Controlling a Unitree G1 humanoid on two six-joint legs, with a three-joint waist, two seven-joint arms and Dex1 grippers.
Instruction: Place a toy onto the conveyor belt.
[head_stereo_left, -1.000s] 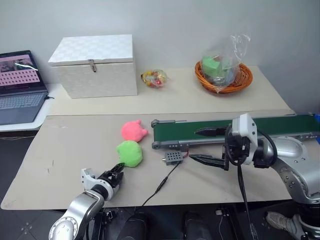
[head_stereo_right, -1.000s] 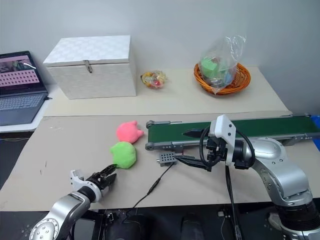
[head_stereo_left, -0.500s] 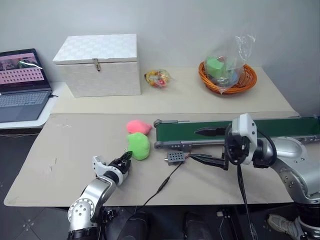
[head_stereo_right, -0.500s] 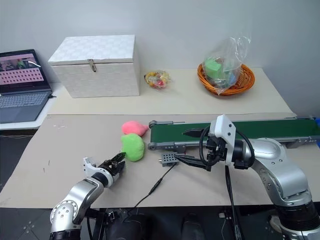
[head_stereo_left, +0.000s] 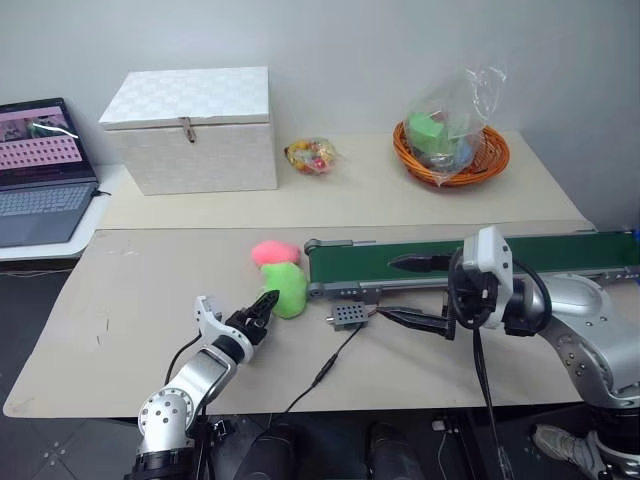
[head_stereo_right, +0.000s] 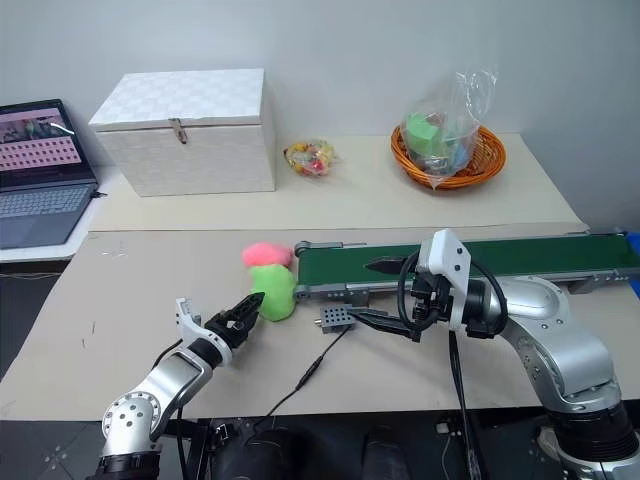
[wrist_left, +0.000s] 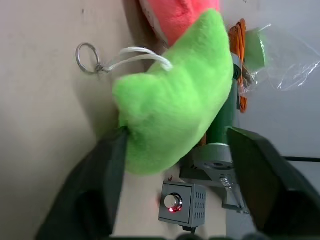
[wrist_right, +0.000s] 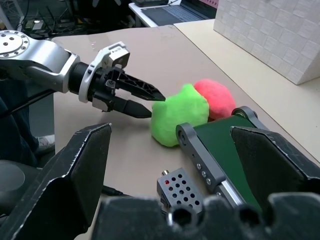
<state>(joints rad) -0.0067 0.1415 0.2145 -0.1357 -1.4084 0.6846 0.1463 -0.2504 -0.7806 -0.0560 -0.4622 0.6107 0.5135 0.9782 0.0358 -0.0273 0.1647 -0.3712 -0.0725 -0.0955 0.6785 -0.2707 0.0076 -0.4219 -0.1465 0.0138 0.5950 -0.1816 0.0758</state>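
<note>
Toy (head_stereo_left: 288, 289): a lime-green plush lying on the table (head_stereo_left: 130, 290), directly ahead of the left gripper (head_stereo_left: 262, 308) along the line its fingers point. The jaws are spread, and the left wrist view shows one finger touching the toy's flank and the other standing clear on the far side, so the toy sits between them but is not yet clamped. A cord with a ring (wrist_left: 86, 52) trails from the toy, to the side of the fingers. The pink plush (head_stereo_left: 272, 252) touches the toy on the side away from the left gripper. The belt (head_stereo_left: 440, 258) starts just beyond the toy; its long axis runs across the gripper's pointing line, off toward the right gripper (head_stereo_left: 418, 292). That gripper hangs over the belt's near rail, jaws wide and empty, well apart from the toy; the left arm is the nearer one. A small grey box (head_stereo_left: 345, 316) lies close to the toy, beside the belt's end.

Containers, all far beyond both grippers: a white box (head_stereo_left: 190, 130), lid shut; a basket (head_stereo_left: 452, 160) holding a clear bag with a green block (head_stereo_left: 430, 130).
</note>
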